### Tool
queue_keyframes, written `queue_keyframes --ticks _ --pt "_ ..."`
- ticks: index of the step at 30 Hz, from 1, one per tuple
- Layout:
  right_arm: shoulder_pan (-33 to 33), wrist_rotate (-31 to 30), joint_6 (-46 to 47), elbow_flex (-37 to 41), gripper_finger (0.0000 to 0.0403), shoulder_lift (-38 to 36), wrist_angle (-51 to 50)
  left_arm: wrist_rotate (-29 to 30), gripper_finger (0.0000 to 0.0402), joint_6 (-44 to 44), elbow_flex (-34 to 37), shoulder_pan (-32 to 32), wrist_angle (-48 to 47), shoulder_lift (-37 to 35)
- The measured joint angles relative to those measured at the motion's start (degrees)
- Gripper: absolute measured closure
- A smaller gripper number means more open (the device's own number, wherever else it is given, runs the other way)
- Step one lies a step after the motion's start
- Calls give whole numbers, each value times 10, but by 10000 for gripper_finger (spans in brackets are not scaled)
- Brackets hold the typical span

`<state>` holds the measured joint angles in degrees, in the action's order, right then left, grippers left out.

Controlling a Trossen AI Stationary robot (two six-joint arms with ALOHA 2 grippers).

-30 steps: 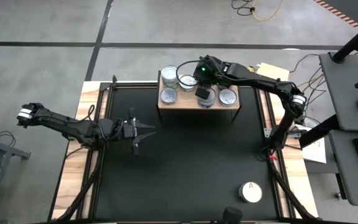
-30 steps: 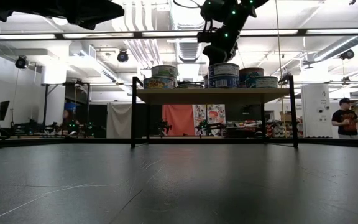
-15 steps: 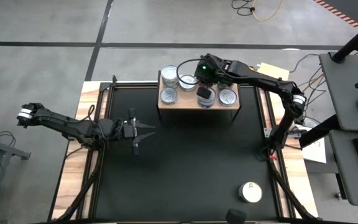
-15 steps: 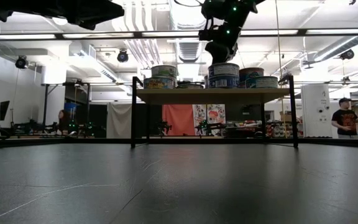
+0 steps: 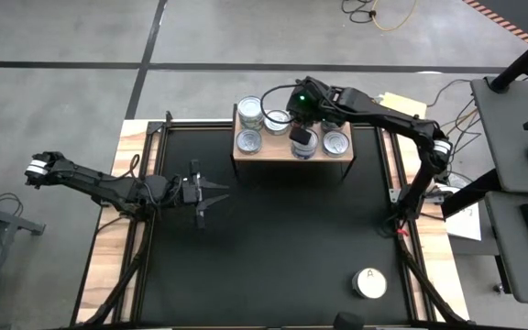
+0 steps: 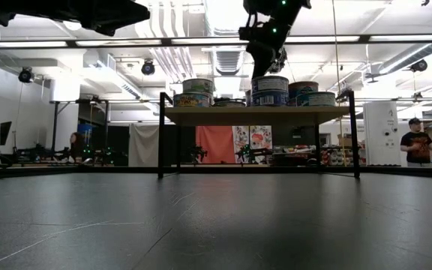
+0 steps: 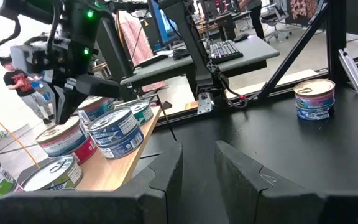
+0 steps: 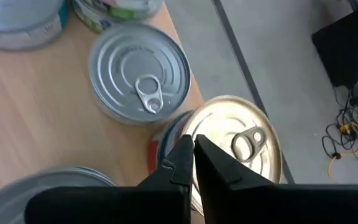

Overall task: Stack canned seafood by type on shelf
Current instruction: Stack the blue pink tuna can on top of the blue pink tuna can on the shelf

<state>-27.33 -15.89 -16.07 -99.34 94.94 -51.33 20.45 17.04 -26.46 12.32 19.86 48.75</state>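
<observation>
right gripper above the shelf

right gripper (image 5: 299,136), fingers pressed together and holding nothing, hangs over the tins (image 5: 249,141) on the wooden shelf (image 5: 282,149) at the table's far edge. left gripper (image 5: 211,195), jaws a little apart and empty, waits over the black table (image 5: 273,238). a white-topped tin (image 5: 369,283) sits alone at the near right.

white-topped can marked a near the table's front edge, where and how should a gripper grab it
Grip the white-topped can across its round side wall, coming straight down from above. It stands upright and alone on the black tabletop, short and round, so fingers can straddle opposite sides with nothing nearby in the way.
</observation>
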Motion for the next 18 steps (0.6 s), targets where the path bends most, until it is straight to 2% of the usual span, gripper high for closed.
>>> queue_keyframes --ticks 11,13,18 --pt "-1 0 11 -18 394 -1 -8 0 325 0 0 0 0 0" --pt "-10 1 44 -18 390 -1 -8 0 325 -1 0 0 0 0" --pt "-28 37 126 -37 339 2 -13 0 325 3 0 0 5 0"
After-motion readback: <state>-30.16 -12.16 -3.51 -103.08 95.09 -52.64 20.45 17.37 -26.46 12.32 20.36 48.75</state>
